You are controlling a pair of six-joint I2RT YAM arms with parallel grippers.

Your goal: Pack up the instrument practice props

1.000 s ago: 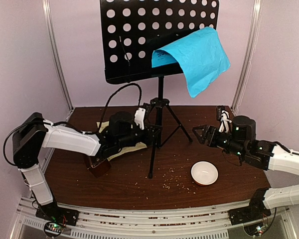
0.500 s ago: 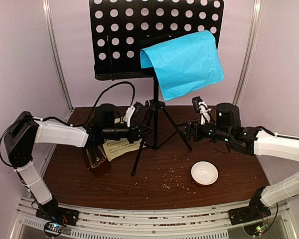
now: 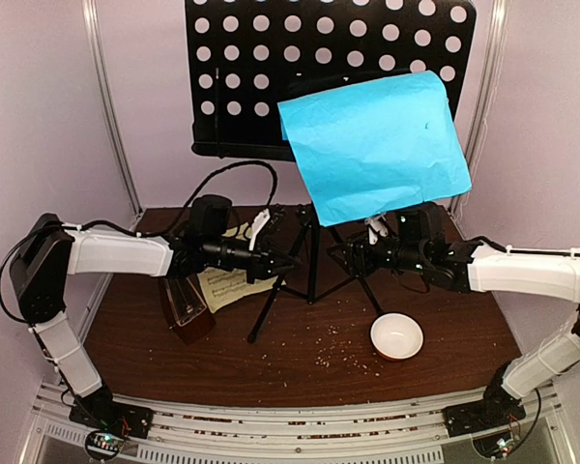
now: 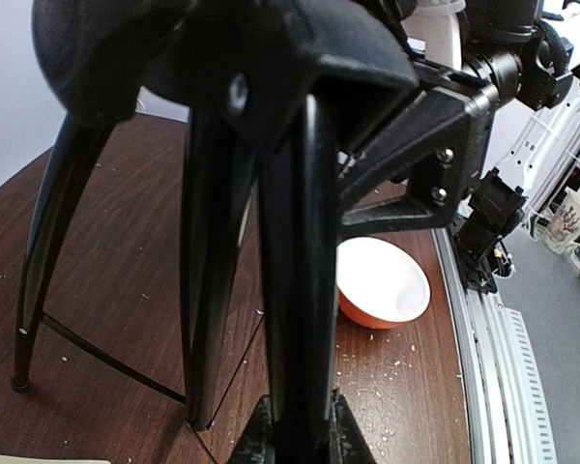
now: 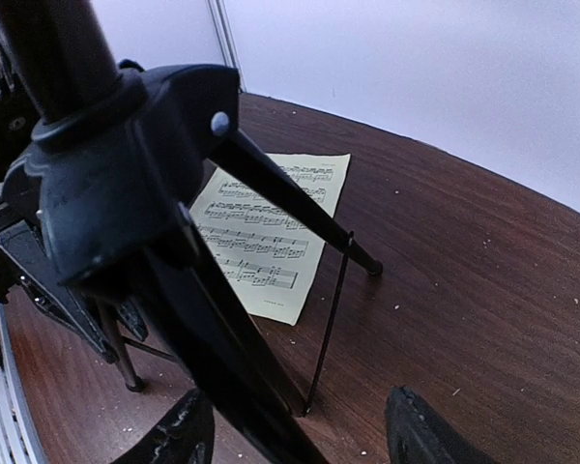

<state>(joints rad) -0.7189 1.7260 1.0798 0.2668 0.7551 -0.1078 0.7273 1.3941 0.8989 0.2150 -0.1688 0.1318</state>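
Black tripod music stand (image 3: 271, 77), upright at the middle of the brown table (image 3: 464, 333), its long axis vertical and its perforated desk facing the arms' side. A bright blue music sheet (image 3: 377, 145) hangs over the desk's right half and shows no legible print. A pale yellow music sheet (image 5: 271, 232) lies flat on the table left of the stand's legs; it bears printed staves of notes, and its heading is too small to read. The brown pyramid metronome (image 3: 186, 311) lies on its back further left of the stand, beyond the yellow sheet. The left gripper (image 4: 298, 440), jaws narrow, clamps a black tube of the stand near the tripod hub. The right gripper (image 5: 302, 435), jaws wide, straddles a stand leg from the right without touching it. A round white bowl (image 3: 396, 335) and scattered crumbs (image 3: 329, 353) lie in front of the stand.
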